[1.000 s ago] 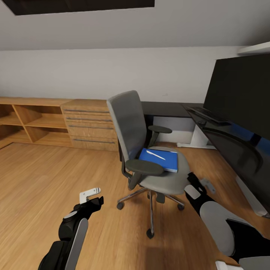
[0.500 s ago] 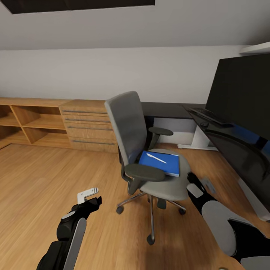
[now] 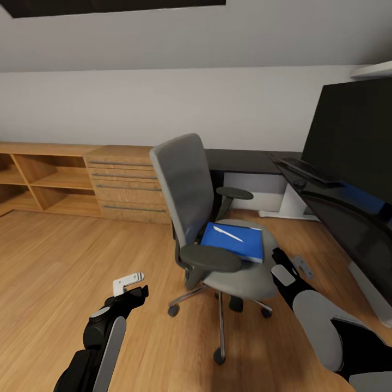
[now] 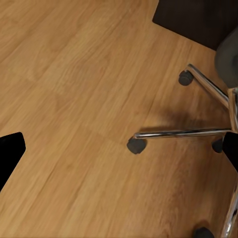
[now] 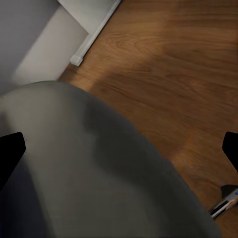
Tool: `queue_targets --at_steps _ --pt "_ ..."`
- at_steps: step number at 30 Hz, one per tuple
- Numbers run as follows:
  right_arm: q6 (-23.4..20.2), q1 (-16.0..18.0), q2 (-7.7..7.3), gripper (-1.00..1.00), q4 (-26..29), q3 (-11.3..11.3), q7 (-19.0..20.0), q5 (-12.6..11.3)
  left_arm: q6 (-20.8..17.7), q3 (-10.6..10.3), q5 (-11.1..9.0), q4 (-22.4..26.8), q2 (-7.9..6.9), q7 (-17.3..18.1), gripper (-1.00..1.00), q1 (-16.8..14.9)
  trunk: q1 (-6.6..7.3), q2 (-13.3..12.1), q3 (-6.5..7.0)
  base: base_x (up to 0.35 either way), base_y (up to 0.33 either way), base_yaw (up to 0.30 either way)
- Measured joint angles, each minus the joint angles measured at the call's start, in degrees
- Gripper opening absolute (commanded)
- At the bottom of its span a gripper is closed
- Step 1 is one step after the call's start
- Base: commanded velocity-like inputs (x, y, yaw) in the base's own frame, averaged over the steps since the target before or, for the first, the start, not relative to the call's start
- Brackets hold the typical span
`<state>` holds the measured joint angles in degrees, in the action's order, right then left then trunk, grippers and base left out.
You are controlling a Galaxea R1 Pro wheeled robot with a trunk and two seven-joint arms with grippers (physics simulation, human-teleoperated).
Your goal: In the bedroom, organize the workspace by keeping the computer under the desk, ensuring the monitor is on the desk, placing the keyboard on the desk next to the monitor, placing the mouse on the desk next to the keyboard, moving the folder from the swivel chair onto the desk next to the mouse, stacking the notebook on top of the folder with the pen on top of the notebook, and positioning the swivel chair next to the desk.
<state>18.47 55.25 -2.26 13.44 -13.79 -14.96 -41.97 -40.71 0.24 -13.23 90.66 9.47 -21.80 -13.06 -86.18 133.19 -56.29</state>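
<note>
Folder (image 3: 233,242) and pen (image 3: 227,234) wait on the chair (image 3: 218,228), at 3 o'clock from the left gripper (image 3: 129,282). Both grippers look open, holding nothing.

Nothing readable here, honestly. No lettering, logos or numbers on anything that's big enough to check: the monitor (image 3: 351,136) screen is plain black, the folder (image 3: 234,241) cover is bare blue, and the drawer unit (image 3: 128,182) fronts carry just bar handles. The keyboard (image 3: 310,171) is too small and far off to make out any key legends. The wrist views give wood floor (image 4: 74,99) and grey chair seat (image 5: 89,168), no markings on either.
</note>
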Motion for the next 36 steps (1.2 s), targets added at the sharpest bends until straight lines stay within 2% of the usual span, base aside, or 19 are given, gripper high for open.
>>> queue_targets --at_steps 6,17,22,27,36 --pt "0.0 0.0 0.06 1.0 0.0 0.07 0.01 0.01 0.06 0.0 -0.02 0.0 0.0 0.0 1.0 0.0 0.01 0.0 0.0 0.194 0.0 0.0" --pt "0.0 0.0 0.08 1.0 -0.07 0.07 0.05 0.01 0.01 0.0 0.01 -0.01 0.0 -0.04 1.0 0.0 -0.01 0.0 -0.04 0.025 0.0 0.014" --pt "0.01 0.01 0.16 1.0 -0.15 0.07 0.09 0.0 0.01 0.0 -0.02 -0.01 0.0 -0.05 1.0 0.01 -0.01 0.0 -0.3 0.001 0.0 0.131" --pt "-0.03 0.04 0.23 1.0 0.07 0.67 0.23 1.11 0.01 0.08 0.03 0.0 -0.01 -0.18 1.0 0.02 0.0 0.01 -0.63 0.0 0.0 0.154" --pt "-0.04 0.04 -0.02 1.0 0.16 0.62 0.31 0.72 0.01 0.16 0.04 -0.02 -0.01 -0.28 1.0 0.0 0.0 0.01 -1.01 0.0 0.0 0.079"
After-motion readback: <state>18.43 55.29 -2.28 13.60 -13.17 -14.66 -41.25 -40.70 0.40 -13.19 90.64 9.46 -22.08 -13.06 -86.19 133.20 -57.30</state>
